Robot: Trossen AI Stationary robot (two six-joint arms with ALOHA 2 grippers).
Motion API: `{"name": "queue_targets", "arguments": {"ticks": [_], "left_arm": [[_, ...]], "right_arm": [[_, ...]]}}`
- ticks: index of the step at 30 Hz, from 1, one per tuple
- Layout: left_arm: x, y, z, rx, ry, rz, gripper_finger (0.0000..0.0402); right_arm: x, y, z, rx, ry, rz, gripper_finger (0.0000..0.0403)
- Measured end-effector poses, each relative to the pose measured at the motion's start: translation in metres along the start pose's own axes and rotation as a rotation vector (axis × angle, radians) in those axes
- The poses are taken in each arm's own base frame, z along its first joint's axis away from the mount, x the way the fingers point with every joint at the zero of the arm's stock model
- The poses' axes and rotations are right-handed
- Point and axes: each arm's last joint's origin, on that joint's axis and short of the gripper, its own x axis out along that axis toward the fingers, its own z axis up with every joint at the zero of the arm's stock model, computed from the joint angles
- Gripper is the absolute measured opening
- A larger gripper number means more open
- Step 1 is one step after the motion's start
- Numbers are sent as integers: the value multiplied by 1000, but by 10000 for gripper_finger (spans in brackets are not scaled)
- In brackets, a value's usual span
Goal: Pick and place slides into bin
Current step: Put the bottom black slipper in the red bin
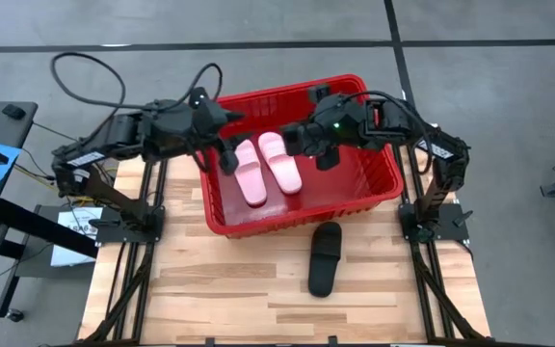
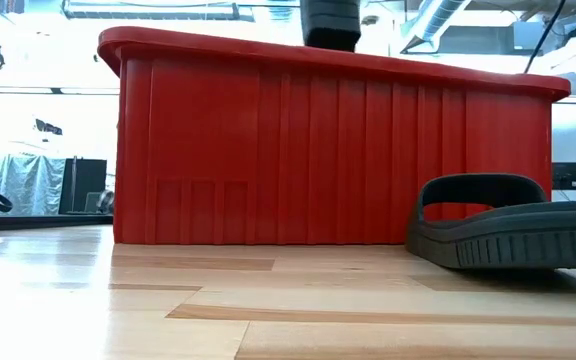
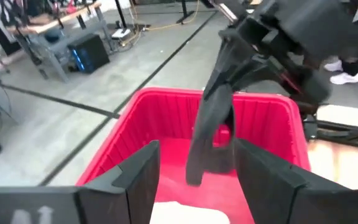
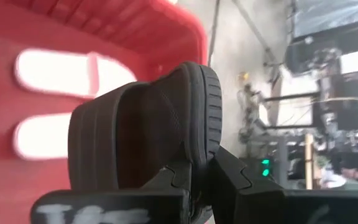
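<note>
Slides: two pink ones lie side by side on the bin floor; one black slide lies on the table just in front of the bin; the other black slide hangs in the right gripper above the bin.
Held slide: pinched at one edge, dangling near-vertical over the bin's back half, as the left wrist view shows it.
Right gripper: fingers clenched on the held slide's edge, over the bin interior.
Left gripper: fingers spread apart and empty, hovering high over the pink pair by the bin's left side.
Bin: red, on the table between the arms, much room left inside.
Risk, grip: an edge pinch on a limp sole could slip early; over the bin that likely costs little.
Risk, arms: both grippers are close together above the bin; a swing by either could knock the other or the dangling slide.
Risk, rim: the slide could catch the back rim and tip outside if let go too near it.
</note>
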Motion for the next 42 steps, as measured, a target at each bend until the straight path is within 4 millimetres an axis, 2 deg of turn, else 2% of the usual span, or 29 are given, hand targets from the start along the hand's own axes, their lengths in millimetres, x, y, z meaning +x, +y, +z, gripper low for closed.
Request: {"name": "queue_targets", "arguments": {"ticks": [9,18,27,34,42], "left_arm": [[-21,-6,7,-27,-4,-58,197],[-25,-13,9,-30,-22,-92,197],[-28,-17,9,-68,-27,-112,197],[-28,-17,9,-100,-27,-114,197],[-28,-17,9,-120,-25,-115,197]], "right_arm": [[0,-29,-55,182,56,96,15],[17,-50,-117,375,75,317,15],[27,-66,-169,569,87,393,15],[45,-71,-185,624,95,427,15],[88,-71,-202,653,147,503,15]]}}
